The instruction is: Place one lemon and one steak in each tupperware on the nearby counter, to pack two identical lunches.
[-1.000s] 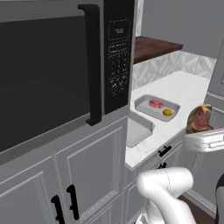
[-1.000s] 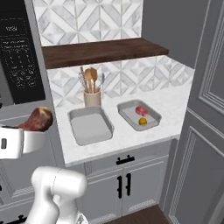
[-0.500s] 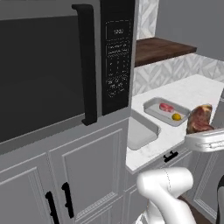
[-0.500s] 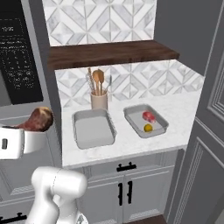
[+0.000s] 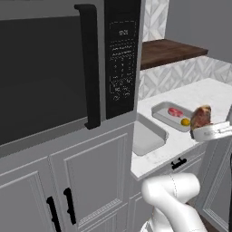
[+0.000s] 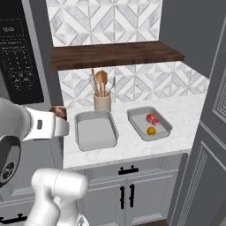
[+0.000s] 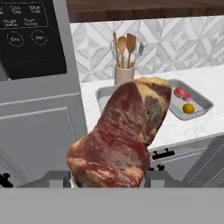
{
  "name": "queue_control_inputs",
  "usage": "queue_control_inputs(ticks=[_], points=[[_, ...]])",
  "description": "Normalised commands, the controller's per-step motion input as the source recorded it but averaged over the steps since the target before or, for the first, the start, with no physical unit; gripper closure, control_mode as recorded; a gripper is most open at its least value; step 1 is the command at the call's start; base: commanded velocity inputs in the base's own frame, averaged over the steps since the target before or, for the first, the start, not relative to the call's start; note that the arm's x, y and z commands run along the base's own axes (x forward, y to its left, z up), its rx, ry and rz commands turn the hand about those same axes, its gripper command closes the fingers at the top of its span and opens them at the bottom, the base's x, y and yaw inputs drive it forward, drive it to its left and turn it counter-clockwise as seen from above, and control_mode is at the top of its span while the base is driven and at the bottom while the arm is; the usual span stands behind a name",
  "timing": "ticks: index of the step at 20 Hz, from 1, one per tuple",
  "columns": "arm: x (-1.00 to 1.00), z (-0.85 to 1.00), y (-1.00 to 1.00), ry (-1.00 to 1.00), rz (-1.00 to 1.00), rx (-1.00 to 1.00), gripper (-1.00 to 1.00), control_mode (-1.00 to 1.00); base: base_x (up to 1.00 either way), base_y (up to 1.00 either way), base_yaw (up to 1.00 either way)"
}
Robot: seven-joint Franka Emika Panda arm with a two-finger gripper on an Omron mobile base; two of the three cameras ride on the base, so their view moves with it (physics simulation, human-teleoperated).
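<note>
Pincer (image 7: 107, 177) is clamped on a raw steak (image 7: 120, 133), the meat standing up between the two dark tips in the hand view and poking above the white wrist in the left base view (image 5: 200, 117). Over the last second the whole scene has slid sideways in both base views, which reads as the base driving along the cabinets, not as anything on the table moving; the steak sits in the grip just as it did a second ago

Going left to right in the right base view: the black microwave panel (image 6: 17, 62) at the far left, then the arm's wrist holding the steak (image 6: 58, 112) short of the table's edge, then the first tupperware (image 6: 96, 131), which looks bare inside, with a cream utensil crock (image 6: 102, 102) just behind it. Further right lies the second tupperware (image 6: 149, 123), already carrying a small red steak (image 6: 152, 118) and a lemon (image 6: 151, 130) side by side. Both trays rest on the white table (image 6: 185, 112) under the dark wooden shelf (image 6: 115, 54)

My judgement: one lunch is packed and the other has nothing yet. The carried steak belongs in the bare nearer tray, and the drive has brought that tray closer to reach; a lemon for it would remain to be fetched
</note>
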Motion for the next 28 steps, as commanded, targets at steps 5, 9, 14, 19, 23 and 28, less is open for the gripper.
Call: queue_control_inputs(ticks=[5,9,14,19,23,28], points=[[0.82,-0.35,-0.08,0.18,0.19,0.00,1.00,-1.00,0.00,0.00,0.00],[0.86,-0.48,-0.07,0.02,0.17,0.00,1.00,-1.00,0.00,0.00,0.00],[0.61,-0.45,-0.33,0.00,0.19,0.00,1.00,-1.00,0.00,0.00,0.00],[0.62,-0.32,-0.30,0.00,0.08,0.00,1.00,-1.00,0.00,0.00,0.00],[0.79,-0.49,-0.16,0.05,0.05,0.00,1.00,-1.00,0.00,0.00,0.00],[0.84,-0.55,0.00,0.11,0.09,0.02,1.00,-1.00,0.00,0.00,0.00]])
